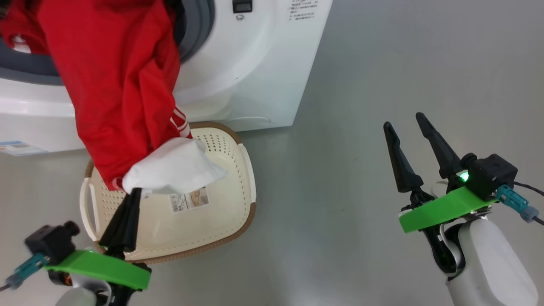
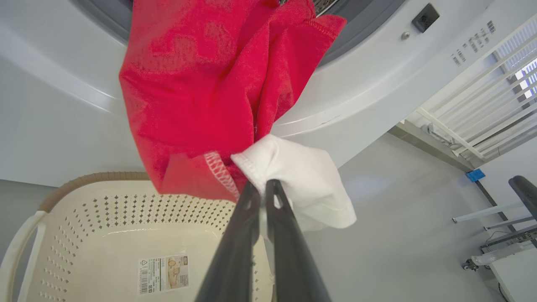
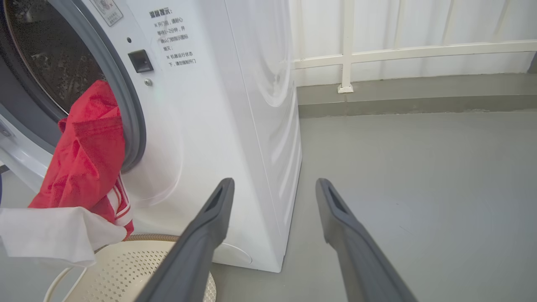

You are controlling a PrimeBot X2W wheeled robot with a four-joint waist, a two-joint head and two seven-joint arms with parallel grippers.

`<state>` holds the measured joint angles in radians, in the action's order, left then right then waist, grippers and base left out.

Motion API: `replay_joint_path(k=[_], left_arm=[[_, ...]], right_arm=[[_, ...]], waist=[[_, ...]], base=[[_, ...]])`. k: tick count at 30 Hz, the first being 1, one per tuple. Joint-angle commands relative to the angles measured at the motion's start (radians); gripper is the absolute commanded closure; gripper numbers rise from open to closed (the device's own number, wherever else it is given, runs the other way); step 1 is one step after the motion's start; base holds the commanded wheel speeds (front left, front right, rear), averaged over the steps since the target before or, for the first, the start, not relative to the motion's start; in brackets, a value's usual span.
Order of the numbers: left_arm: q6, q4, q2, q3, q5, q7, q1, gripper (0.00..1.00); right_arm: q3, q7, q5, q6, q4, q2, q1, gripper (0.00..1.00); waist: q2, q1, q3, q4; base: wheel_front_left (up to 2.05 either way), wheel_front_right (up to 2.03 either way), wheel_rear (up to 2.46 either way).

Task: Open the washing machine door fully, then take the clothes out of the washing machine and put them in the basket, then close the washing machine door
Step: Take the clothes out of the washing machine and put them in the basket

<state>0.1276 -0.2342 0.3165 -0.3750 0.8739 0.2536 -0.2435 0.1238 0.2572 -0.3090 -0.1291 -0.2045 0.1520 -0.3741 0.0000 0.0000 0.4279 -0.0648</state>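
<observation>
The left pincer (image 1: 135, 192) sits low on the robot's left. Its two dark fingers are pressed together, clamped on the edge of a white cloth (image 1: 174, 168) right where it meets the stitched hem of a red garment (image 1: 114, 76). The right pincer (image 1: 402, 120) is well apart on the robot's right, over bare grey floor (image 1: 361, 212), with its fingers spread wide and holding nothing.

Under the gripped cloth stands the basket (image 1: 238, 178), cream with perforated sides and a brown rim, and a sticker (image 1: 190, 199) lies flat on its bottom. The white cloth hangs over the inside of the basket; I cannot tell whether it touches the bottom. The basket stands just in front of the washing machine (image 1: 255, 63).

The red garment, white-striped at one edge, stretches up from the grip to the drum opening. It drapes over the grey rubber ring (image 1: 199, 25), with its upper part inside the drum. Beyond the machine, the right wrist view shows a white railing (image 3: 348, 54) along a low step.
</observation>
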Motion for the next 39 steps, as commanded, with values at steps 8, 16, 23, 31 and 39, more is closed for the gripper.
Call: replay_joint_path(k=[8, 16, 23, 31, 39], left_arm=[[0.003, -0.256, 0.02, -0.126, 0.016, 0.008, -0.159, 1.0], [0.003, -0.443, 0.005, -0.22, 0.038, 0.008, -0.288, 1.0], [0.003, -0.588, -0.001, -0.276, 0.07, 0.008, -0.399, 1.0], [0.003, -0.704, -0.001, -0.352, 0.129, 0.008, -0.489, 1.0], [0.003, -0.76, 0.001, -0.41, 0.191, 0.008, -0.518, 1.0]], right_arm=[[0.03, 0.005, 0.005, -0.002, 0.032, -0.017, -0.036, 0.0], [0.027, 0.005, 0.008, -0.002, 0.041, -0.03, -0.059, 0.0], [0.031, 0.005, 0.011, -0.002, 0.046, -0.041, -0.084, 0.0], [0.039, 0.005, 0.012, -0.002, 0.046, -0.053, -0.104, 0.0], [0.047, 0.005, 0.012, -0.002, 0.047, -0.06, -0.112, 0.0]], waist=[[0.0, 0.0, 0.055, -0.026], [0.0, 0.0, 0.112, -0.047], [0.0, 0.0, 0.158, -0.065], [0.0, 0.0, 0.189, -0.083], [0.0, 0.0, 0.202, -0.096]], base=[[0.0, 0.0, 0.0], [0.0, 0.0, 0.0], [0.0, 0.0, 0.0], [0.0, 0.0, 0.0], [0.0, 0.0, 0.0]])
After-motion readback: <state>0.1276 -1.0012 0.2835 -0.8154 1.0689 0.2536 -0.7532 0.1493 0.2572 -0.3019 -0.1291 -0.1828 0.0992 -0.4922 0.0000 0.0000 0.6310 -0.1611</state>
